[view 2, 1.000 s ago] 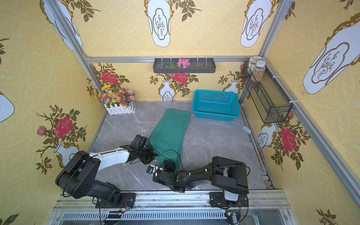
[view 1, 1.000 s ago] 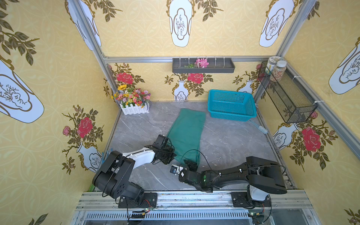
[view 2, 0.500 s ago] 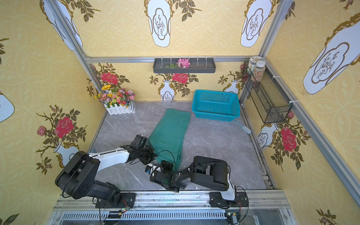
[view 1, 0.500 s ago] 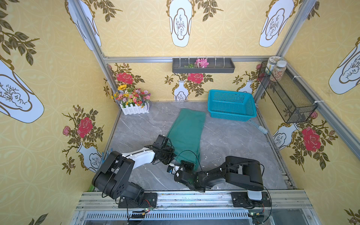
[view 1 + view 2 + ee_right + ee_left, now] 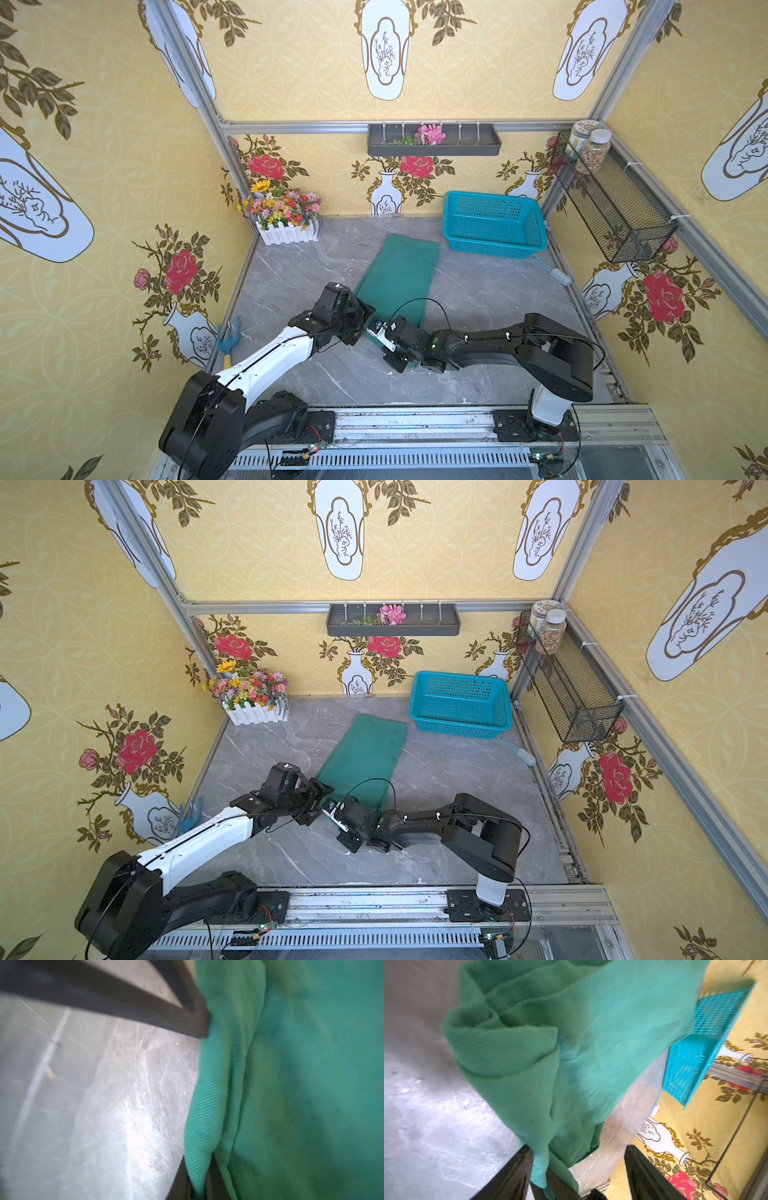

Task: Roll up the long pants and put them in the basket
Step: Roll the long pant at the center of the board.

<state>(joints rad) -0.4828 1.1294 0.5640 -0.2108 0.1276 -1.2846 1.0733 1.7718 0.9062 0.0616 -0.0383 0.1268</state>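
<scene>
Yellow wallpaper with printed vases and roses covers the walls around a grey marble-patterned worktop. A dark shelf hangs on the back wall, a black wire rack on the side wall.

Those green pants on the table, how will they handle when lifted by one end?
Probably floppy: the long pants bunch into soft folds at the raised end. Likely light: the ribbed weave looks thin. Pushed, they would probably wrinkle rather than slide whole, since the rest lies flat on the table.
</scene>
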